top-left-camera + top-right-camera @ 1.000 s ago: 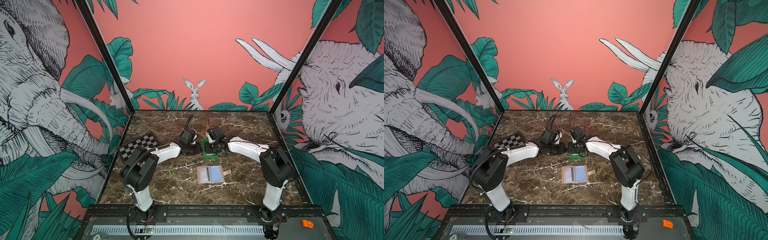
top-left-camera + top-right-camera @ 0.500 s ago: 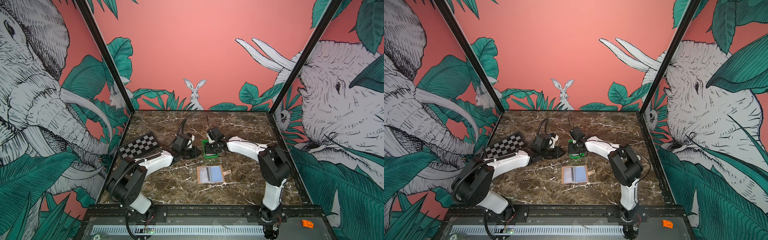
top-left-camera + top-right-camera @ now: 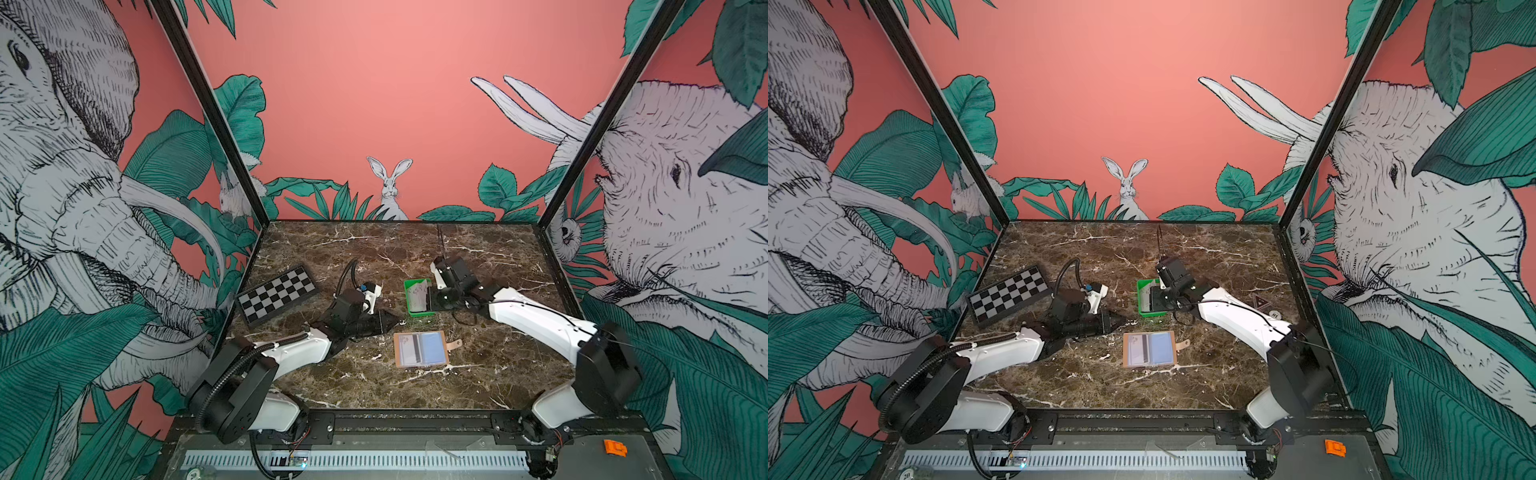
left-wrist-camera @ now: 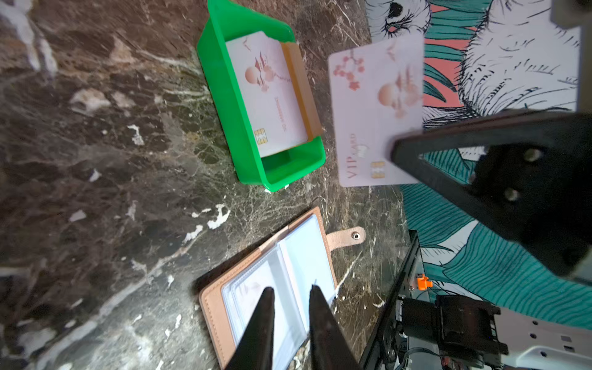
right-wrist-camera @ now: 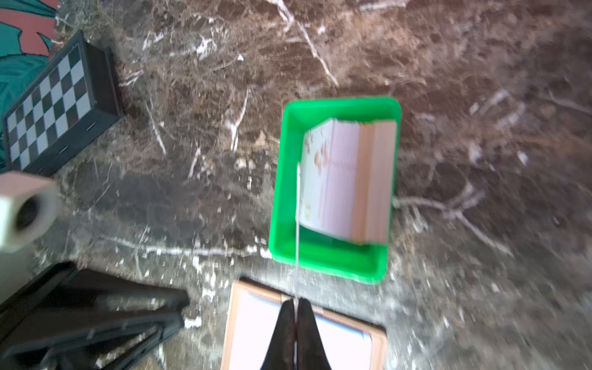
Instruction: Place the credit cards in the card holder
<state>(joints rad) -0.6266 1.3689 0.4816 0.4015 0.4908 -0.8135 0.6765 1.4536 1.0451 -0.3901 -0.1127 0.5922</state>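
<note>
The right hand (image 5: 297, 304) is clenched on one credit card (image 4: 374, 105), pinching it by a long edge so that it stands off the tabletop (image 3: 374, 386). In both top views this hand sits over the green tray (image 3: 409, 291) just below the middle of the frame. A stack of cards (image 4: 266, 93) leans inside the tray.

The card holder (image 3: 420, 348) lies open and flat just below the tray, apart from it, with its clear sleeves up and its snap strap out to the right.

The left hand (image 4: 291, 290) is released, its jaws slightly parted with nothing between them, near the holder's upper left corner. A chessboard (image 3: 277, 294) lies at mid-left.
</note>
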